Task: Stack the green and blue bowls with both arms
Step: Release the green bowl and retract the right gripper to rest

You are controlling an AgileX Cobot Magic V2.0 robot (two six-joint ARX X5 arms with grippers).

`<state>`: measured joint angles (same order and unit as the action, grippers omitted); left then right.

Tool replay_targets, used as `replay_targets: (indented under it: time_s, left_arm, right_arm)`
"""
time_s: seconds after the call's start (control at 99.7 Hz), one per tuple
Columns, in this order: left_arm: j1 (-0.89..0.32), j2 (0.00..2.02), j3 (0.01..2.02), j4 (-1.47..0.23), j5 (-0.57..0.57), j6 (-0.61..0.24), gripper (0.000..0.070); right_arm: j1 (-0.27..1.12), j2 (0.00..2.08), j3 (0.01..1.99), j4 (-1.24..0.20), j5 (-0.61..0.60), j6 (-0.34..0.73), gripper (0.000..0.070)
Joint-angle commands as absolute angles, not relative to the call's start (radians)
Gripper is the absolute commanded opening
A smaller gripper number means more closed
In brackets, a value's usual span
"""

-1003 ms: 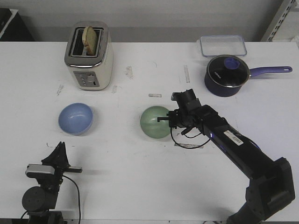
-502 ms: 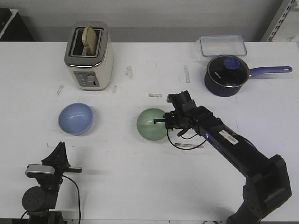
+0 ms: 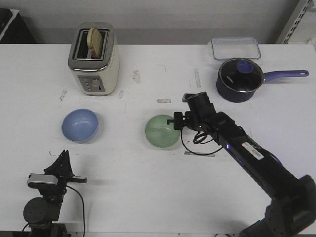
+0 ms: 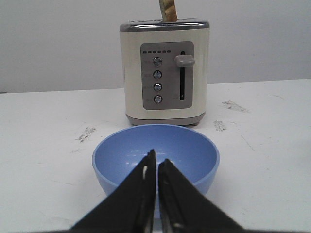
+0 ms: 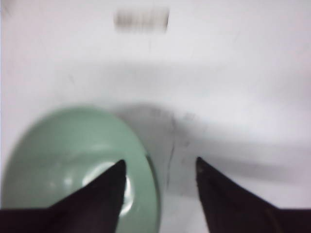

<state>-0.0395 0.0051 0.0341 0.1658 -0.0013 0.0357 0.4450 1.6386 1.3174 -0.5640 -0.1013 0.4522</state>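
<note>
Right arm (image 3: 247,150) reaches low – fingers (image 5: 104,194) spread, straddling the green bowl (image 3: 162,131) rim

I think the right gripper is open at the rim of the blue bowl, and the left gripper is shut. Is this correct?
Not quite: the bowl at the right gripper is the green bowl, not the blue one. The right wrist view shows one finger over its inside, the other outside the rim. The left gripper is indeed shut, with the blue bowl beyond it.
</note>
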Motion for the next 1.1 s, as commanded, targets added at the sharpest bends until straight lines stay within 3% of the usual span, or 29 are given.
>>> replay_targets:
  time_s: [0.0, 0.291, 0.341, 0.482, 0.853, 1.094]
  left_arm:
    - [-0.039, 0.003, 0.012, 0.18, -0.001, 0.034, 0.0001]
    - [-0.039, 0.003, 0.012, 0.18, -0.001, 0.034, 0.0001]
    - [-0.039, 0.003, 0.012, 0.18, -0.001, 0.034, 0.0001]
    - [-0.039, 0.003, 0.012, 0.18, -0.001, 0.034, 0.0001]
    - [-0.039, 0.003, 0.012, 0.18, -0.001, 0.034, 0.0001]
    - [-0.039, 0.003, 0.012, 0.18, -0.001, 0.034, 0.0001]
  right_arm:
    - [0.435, 1.617, 1.328, -0.545, -0.096, 0.43, 0.0366]
    - [0.362, 1.453, 1.145, -0.299, -0.096, 0.154, 0.035]
    - [0.35, 1.42, 1.099, -0.249, -0.096, 0.123, 0.029]
    - [0.31, 1.317, 0.981, -0.135, -0.096, 0.045, 0.0003]
    - [0.105, 0.999, 0.613, 0.209, -0.096, 0.033, 0.0]
    - [-0.002, 0.767, 0.453, 0.231, -0.097, 0.037, 0.0]
